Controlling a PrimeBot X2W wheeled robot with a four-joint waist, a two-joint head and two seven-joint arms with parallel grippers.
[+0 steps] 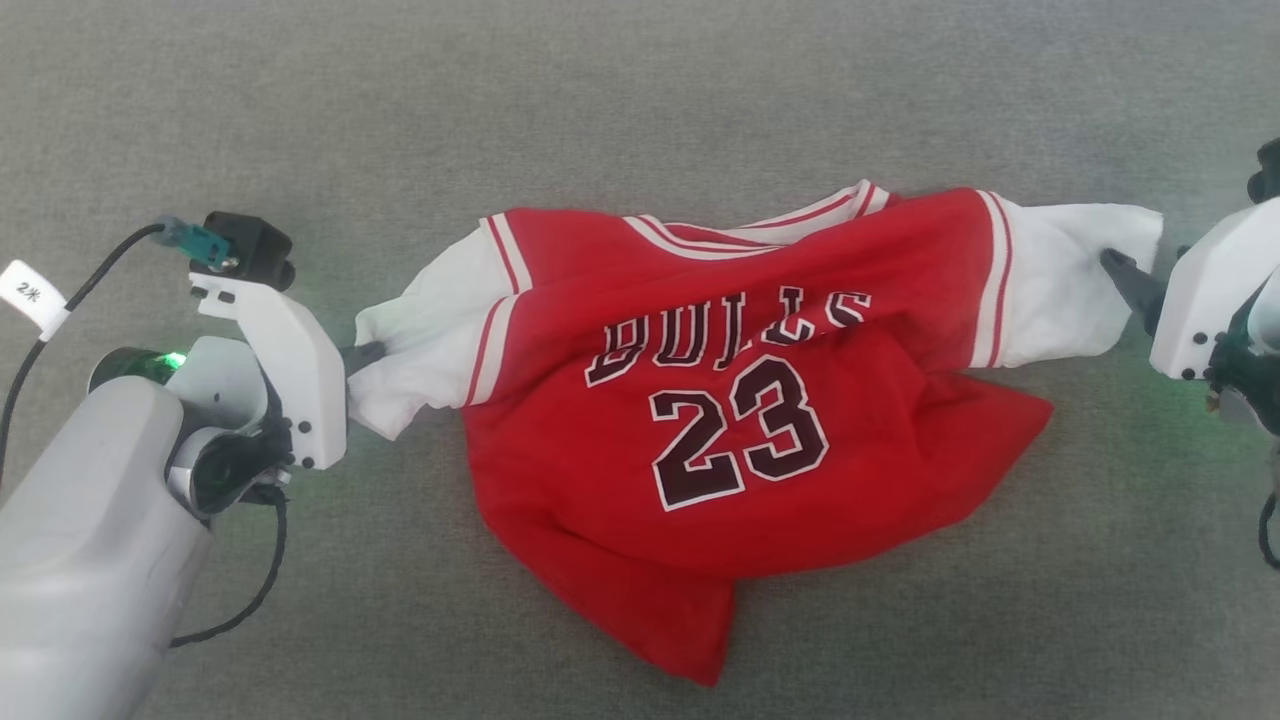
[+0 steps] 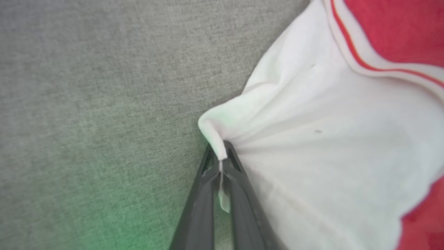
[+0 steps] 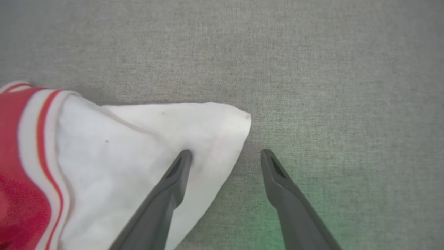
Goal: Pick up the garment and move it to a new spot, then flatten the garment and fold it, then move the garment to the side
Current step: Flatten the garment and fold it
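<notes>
Lying front-up on the grey surface (image 1: 640, 100), the garment (image 1: 740, 430) sits about mid-frame in the head view, collar on the far side and hem toward the robot.
- Not flat. A crease runs across the "BULLS" lettering, and the "23" below it reads clearly.
- The lower red body is bunched, with one corner of the hem trailing to a point nearest the robot.
- Both white sleeves are spread outward, one to each side.

Left-side sleeve (image 1: 420, 340): the left gripper (image 1: 365, 355) meets its outer edge.
- In the left wrist view the left gripper (image 2: 222, 152) has its two dark fingers pressed together, with a thin fold of white sleeve cloth pinched between them.
- Cloth fans out from the pinch in radiating wrinkles toward the red-and-white trim of the garment (image 2: 329, 139).

Right-side sleeve (image 1: 1070, 290): the right gripper (image 1: 1125, 275) is at its outer end.
- In the right wrist view the right gripper (image 3: 225, 154) has its fingers spread wide.
- One finger (image 3: 173, 180) lies over the white cloth of the garment (image 3: 138, 146).
- The other finger is over bare grey surface, just beside the sleeve's edge.
- Nothing is gripped. I cannot tell whether the finger over the sleeve touches it.

Surroundings, on the left arm in the head view:
- black cable (image 1: 265, 570)
- white tag (image 1: 33, 295)
- green light (image 1: 170, 360), which also casts a green tint on the surface in the left wrist view
</notes>
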